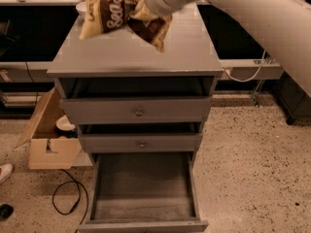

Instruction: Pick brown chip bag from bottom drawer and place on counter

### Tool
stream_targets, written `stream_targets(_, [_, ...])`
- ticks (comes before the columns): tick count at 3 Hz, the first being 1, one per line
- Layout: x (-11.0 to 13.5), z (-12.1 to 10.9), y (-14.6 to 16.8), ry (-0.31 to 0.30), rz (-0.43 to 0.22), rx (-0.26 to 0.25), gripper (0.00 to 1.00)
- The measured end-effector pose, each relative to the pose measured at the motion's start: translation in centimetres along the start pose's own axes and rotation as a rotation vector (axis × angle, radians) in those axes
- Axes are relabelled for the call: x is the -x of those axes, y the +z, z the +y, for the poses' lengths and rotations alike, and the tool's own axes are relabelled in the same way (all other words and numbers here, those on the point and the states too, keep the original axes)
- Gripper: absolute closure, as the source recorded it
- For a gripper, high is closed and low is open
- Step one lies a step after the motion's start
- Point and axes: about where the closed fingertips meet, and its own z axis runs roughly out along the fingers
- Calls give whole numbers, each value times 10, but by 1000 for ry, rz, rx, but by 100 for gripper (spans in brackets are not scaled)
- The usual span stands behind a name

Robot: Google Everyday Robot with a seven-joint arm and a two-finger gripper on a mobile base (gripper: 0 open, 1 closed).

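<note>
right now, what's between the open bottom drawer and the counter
Above the bottom drawer, two shallower knobbed drawers, stacked, in the camera view. The gripper holds the brown chip bag above the counter.

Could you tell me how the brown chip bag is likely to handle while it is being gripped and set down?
The brown chip bag, held by the gripper above the counter, looks creased where it is pinched, so it is probably floppy and crushable. It hangs from one grip, suggesting it is light. Flat-sided, it should hardly roll when released.
</note>
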Motion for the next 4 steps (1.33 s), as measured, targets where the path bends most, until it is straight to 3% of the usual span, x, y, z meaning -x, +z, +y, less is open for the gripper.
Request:
stream_targets(1, [-18, -43, 34, 77, 22, -75, 100])
stream_targets(2, [-49, -51, 100, 188, 25, -56, 97])
stream_targets(3, [-70, -45, 136, 249, 28, -24, 74])
stream_targets(4, [-73, -47, 137, 255, 28, -29, 50])
